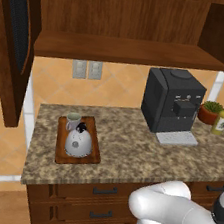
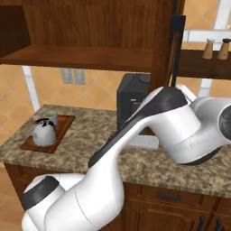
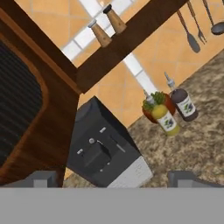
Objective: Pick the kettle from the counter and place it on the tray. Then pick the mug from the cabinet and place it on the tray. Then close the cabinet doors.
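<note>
Speckled granite desk [image 1: 128, 151] spans dark drawers; above it the wooden cabinet [image 1: 122, 19] stands with its dark-panelled cabinet doors [image 1: 15, 45] swung wide. On the desk's left end lies the reddish wooden tray [image 1: 60, 150], its long axis running front to back. It carries the domed silver kettle [image 1: 78, 142], spout seemingly toward the wall, and behind it the pale cylindrical mug [image 1: 73, 121]. Claw [image 3: 113, 178] released, fingers wide apart, facing the black coffee machine [image 3: 103, 151].

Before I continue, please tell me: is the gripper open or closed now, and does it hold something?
Gripper: open, holding nothing.
</note>
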